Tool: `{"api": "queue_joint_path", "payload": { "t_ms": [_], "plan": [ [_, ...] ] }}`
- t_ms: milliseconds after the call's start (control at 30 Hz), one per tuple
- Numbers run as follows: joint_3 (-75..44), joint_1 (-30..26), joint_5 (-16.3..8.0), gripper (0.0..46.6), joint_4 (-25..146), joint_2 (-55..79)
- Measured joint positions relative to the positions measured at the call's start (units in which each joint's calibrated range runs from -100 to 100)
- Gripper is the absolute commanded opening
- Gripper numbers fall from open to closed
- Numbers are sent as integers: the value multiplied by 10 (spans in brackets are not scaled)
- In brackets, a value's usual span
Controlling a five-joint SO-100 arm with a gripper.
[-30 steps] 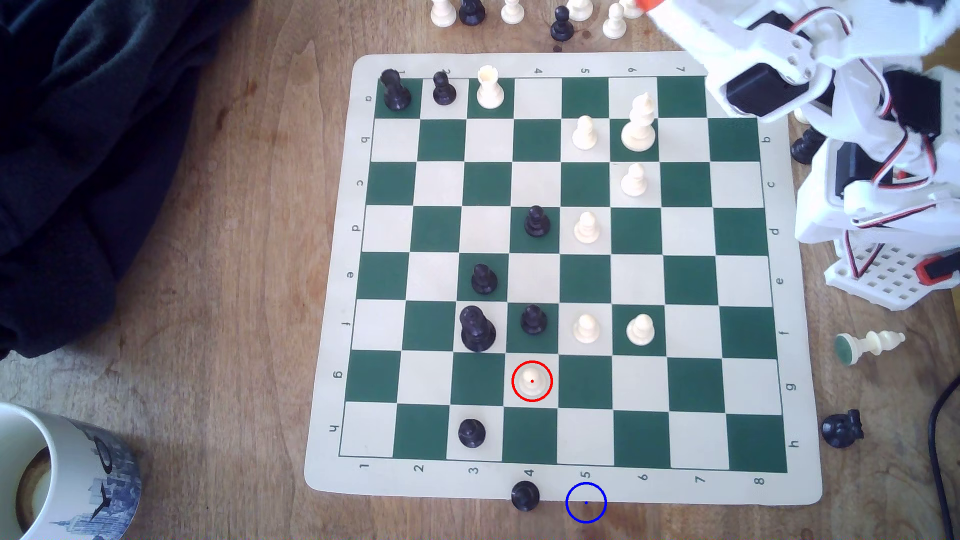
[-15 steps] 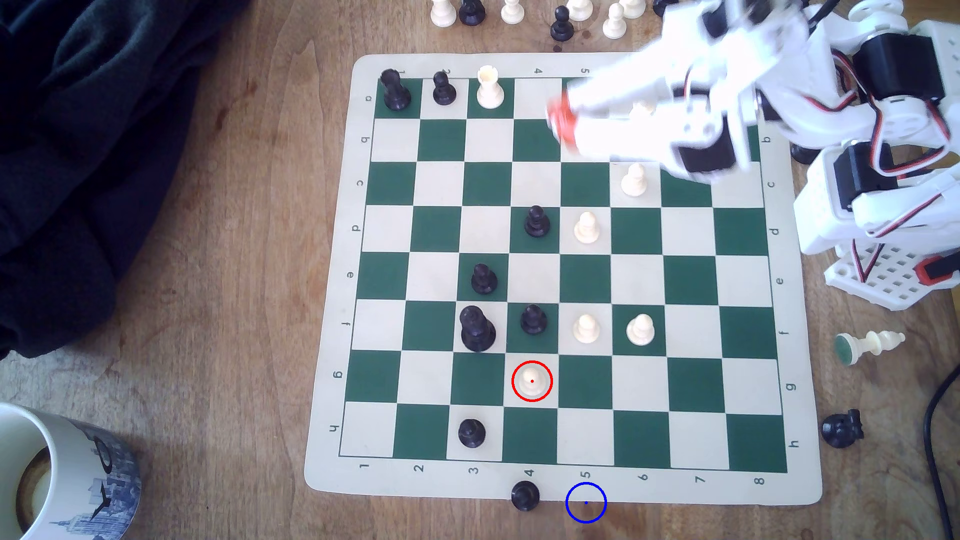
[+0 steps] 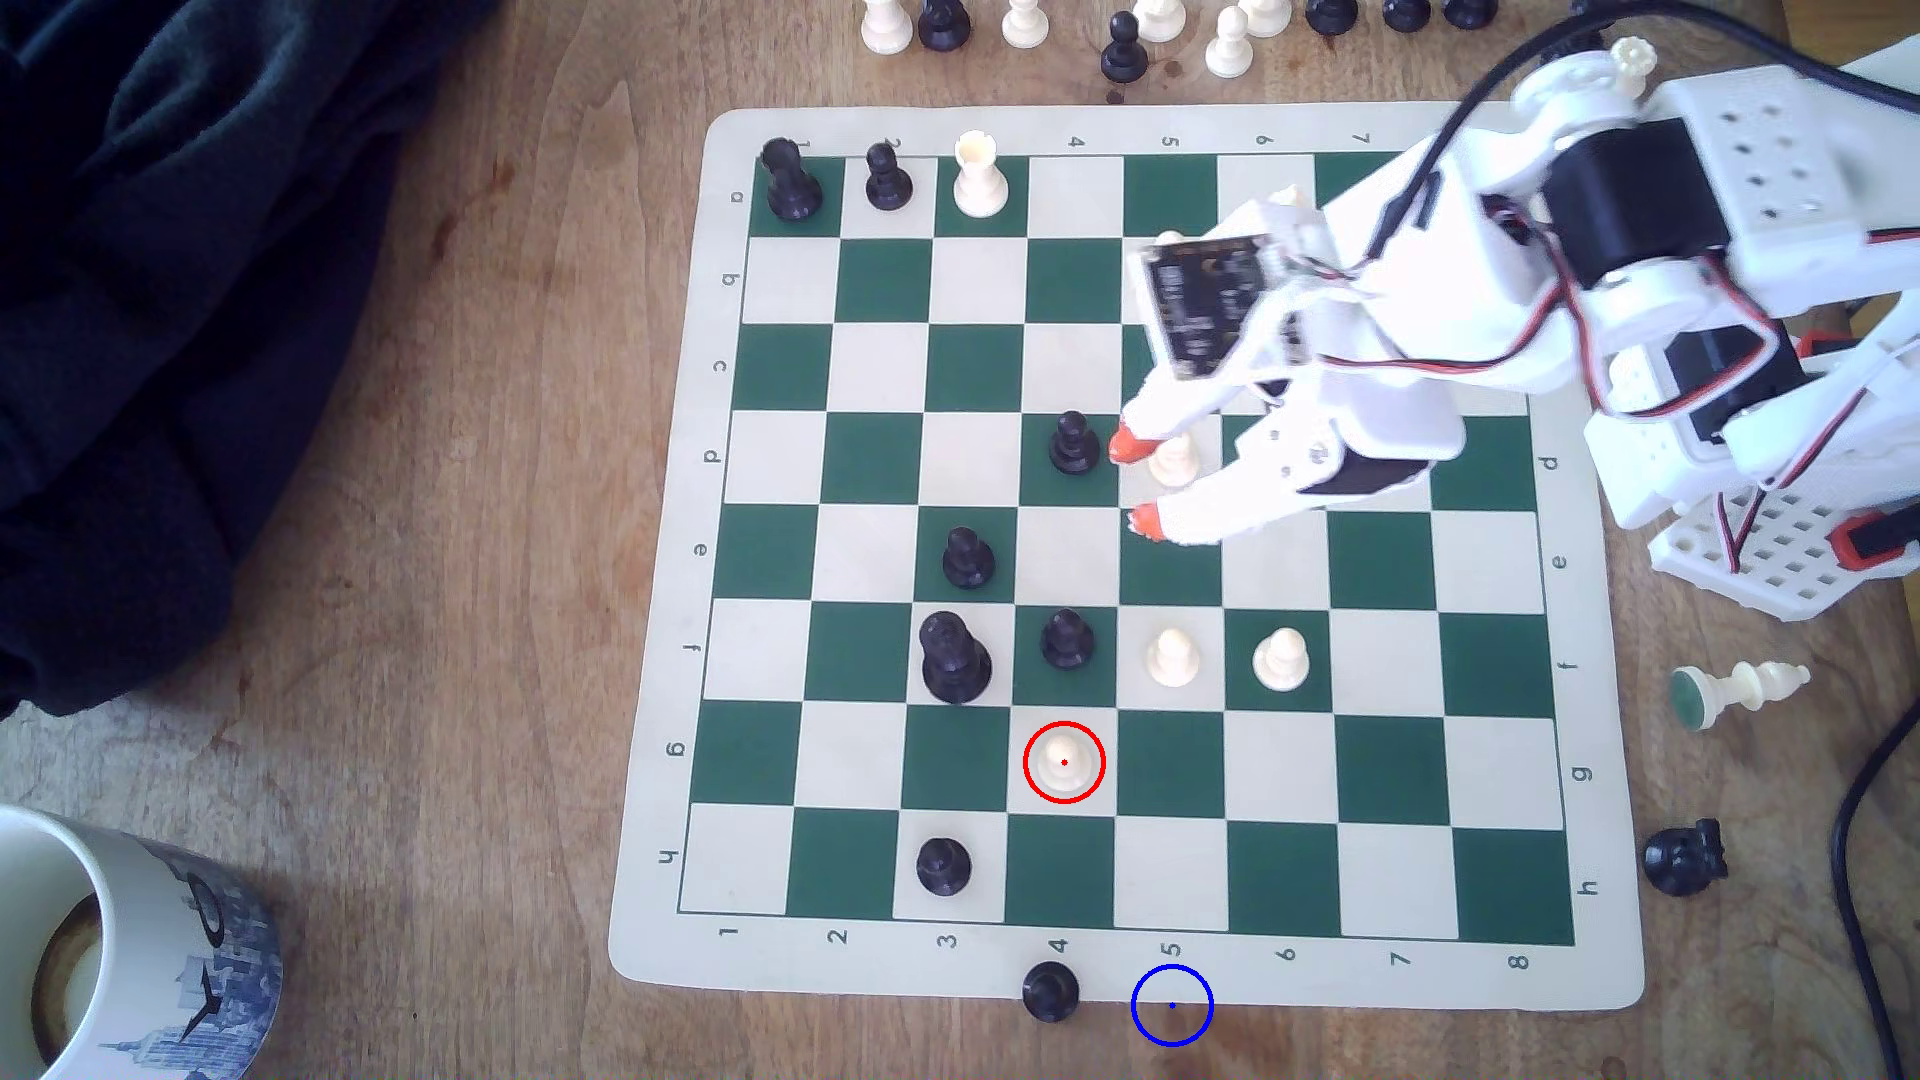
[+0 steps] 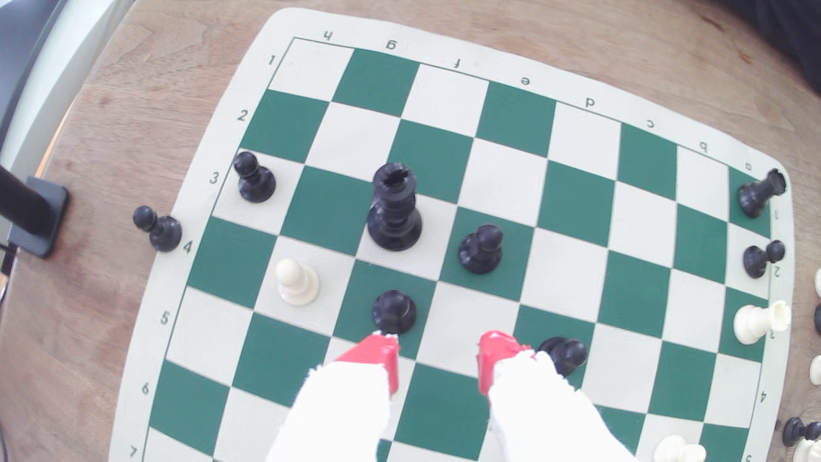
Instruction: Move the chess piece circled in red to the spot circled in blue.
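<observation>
The gripper hovered partly open and empty above mid-board, well apart from the white pawn and the blue ring beyond the chessboard's near edge.

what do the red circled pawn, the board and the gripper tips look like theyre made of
The red-circled pawn: cream, smooth moulded look, probably plastic. The board: a thin flat printed mat with rounded corners, likely vinyl or similar. The gripper: white, probably printed plastic fingers; its tips carry matte red, perhaps tape or rubber.
</observation>
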Motion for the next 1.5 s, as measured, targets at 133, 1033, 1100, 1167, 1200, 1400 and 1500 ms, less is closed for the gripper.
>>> {"api": "queue_joint_path", "payload": {
  "t_ms": [133,1033,1100,1167,1200,1400,1500],
  "plan": [
    [-6,-24,0,124,2,46],
    [-84,-89,-71,197,-94,304],
    [-84,-89,-71,197,-102,312],
    [-84,-89,-71,195,-110,320],
    [-84,-89,-71,193,-116,328],
    [-84,-89,-74,189,-142,352],
    [-94,-89,-77,186,-151,365]
  ]
}}
